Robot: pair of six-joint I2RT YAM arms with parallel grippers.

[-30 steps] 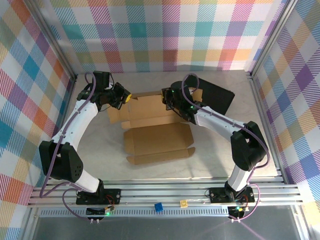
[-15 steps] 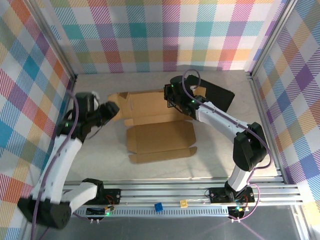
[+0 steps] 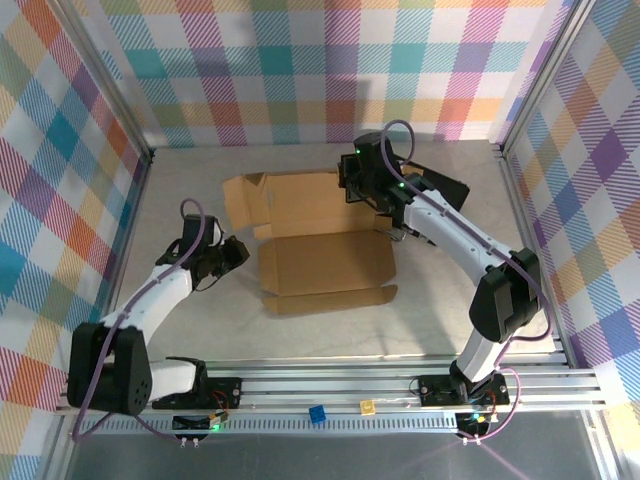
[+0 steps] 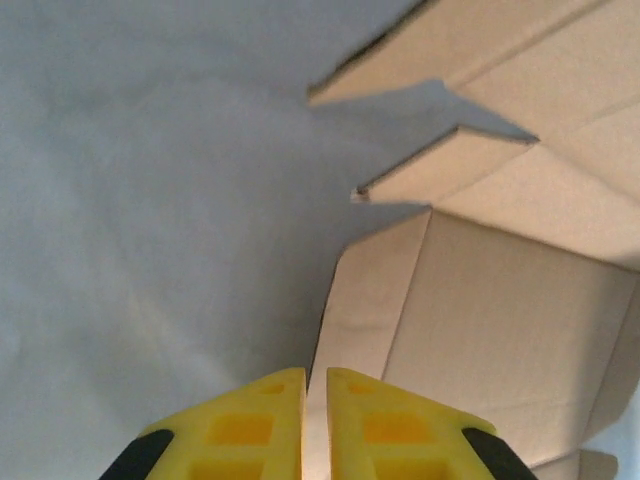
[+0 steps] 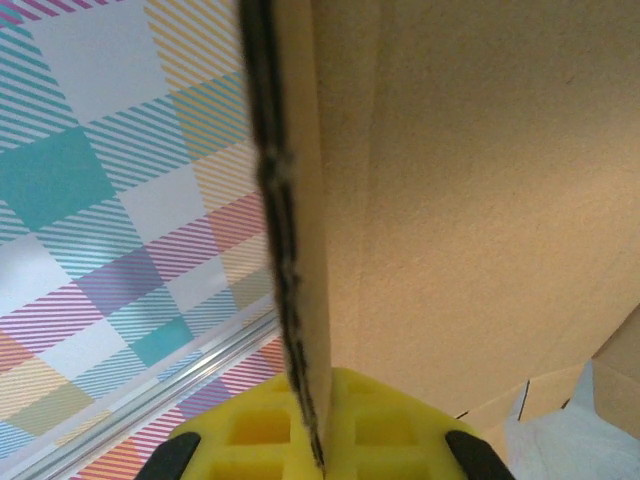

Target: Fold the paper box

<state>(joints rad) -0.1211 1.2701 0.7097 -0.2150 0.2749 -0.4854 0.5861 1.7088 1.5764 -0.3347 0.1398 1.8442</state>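
Observation:
The paper box (image 3: pixel 322 240) lies opened out in the middle of the table, a brown cardboard sheet with flaps spread at the back left. My right gripper (image 3: pixel 352 186) is at its back right corner. In the right wrist view the right gripper (image 5: pixel 322 388) is shut on the edge of a raised cardboard flap (image 5: pixel 470 200). My left gripper (image 3: pixel 238 250) is low over the table, just left of the box's front panel and apart from it. In the left wrist view the left gripper (image 4: pixel 316 374) has its yellow fingers almost together, nothing between them, and the cardboard (image 4: pixel 500 320) lies just ahead.
A black rectangular case (image 3: pixel 440 195) lies at the back right, partly under the right arm. Checked walls and aluminium posts close in the table on three sides. A small blue block (image 3: pixel 317 414) and a yellow one (image 3: pixel 367 406) sit on the front rail.
My left arm has come away from the box's back left flap and swung down to the front left. The box has slid a little right and back with my right gripper.

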